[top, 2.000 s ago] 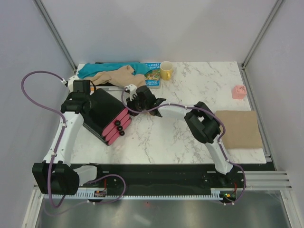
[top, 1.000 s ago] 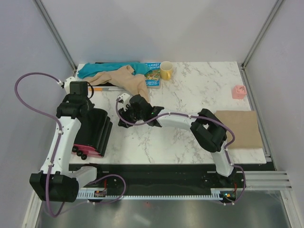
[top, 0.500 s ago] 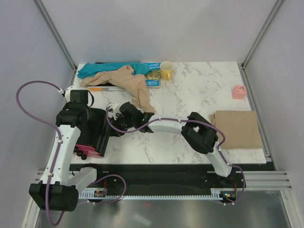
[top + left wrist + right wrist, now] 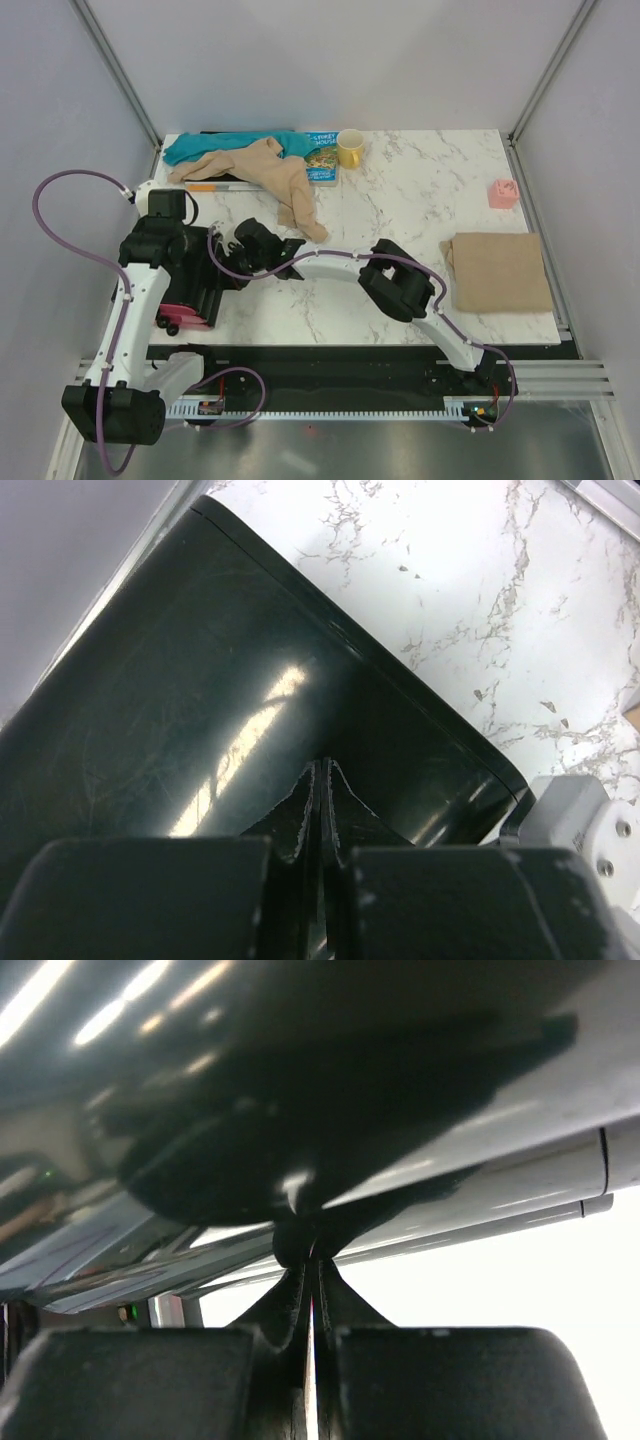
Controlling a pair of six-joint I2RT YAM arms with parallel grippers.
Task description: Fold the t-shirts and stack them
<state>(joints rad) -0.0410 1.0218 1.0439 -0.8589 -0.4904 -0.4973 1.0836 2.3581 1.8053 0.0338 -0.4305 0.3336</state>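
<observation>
Jaws read pressed together on both sides. Your left gripper (image 4: 320, 778) is closed tip to tip over the black drawer unit, and your right gripper (image 4: 310, 1260) is closed too. Neither pinches cloth.

The crumpled tan t-shirt (image 4: 275, 178) lies just beyond the right gripper. Its long axis runs far-left to near-right, with the near tail closest, so your right arm is nearer.

The folded tan t-shirt (image 4: 500, 270) sits well apart, to the right. Bare marble table (image 4: 400, 210) lies between them.

The teal garment (image 4: 225, 146) lies farthest.

White arm shells (image 4: 125, 310), black joint blocks (image 4: 400, 285), a black left gripper (image 4: 320, 778) (scuffed at the tips), looping purple cables (image 4: 37, 208).
</observation>
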